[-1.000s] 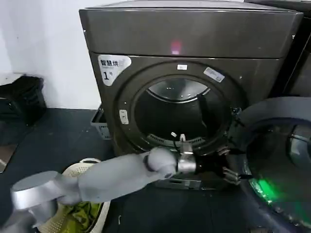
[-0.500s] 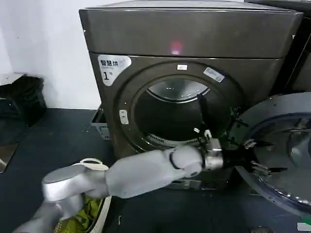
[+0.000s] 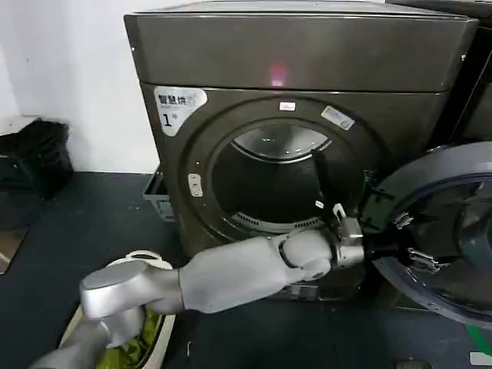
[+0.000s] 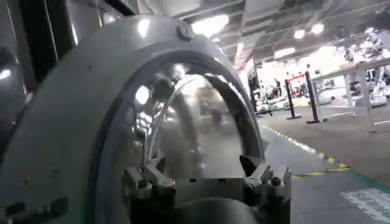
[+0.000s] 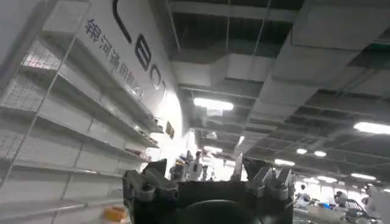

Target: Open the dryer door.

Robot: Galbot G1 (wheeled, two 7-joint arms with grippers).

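Note:
The dryer (image 3: 307,61) is a dark bronze-grey box with a white "1" sticker and a small pink light. Its drum opening (image 3: 269,184) is uncovered. The dryer door (image 3: 438,165) hangs swung out to the right, its grey inner side and glass bowl (image 4: 189,122) facing me. My left arm reaches across the dryer's front. My left gripper (image 3: 413,240) is open against the door's inner side, fingers (image 4: 152,175) spread with nothing between them. My right gripper (image 5: 202,170) is open and empty, pointing up at a ceiling and wall shelves.
A white laundry basket (image 3: 157,265) with yellow-green clothes sits on the dark floor at the lower left, under my left arm. A small grey crate (image 3: 156,196) stands beside the dryer. Another dark machine (image 3: 477,100) stands at the right edge. A black bag (image 3: 34,157) lies by the left wall.
The door has swung farther out to the right. My left gripper and forearm have moved rightward with it, from below the drum opening to the door's inner side.

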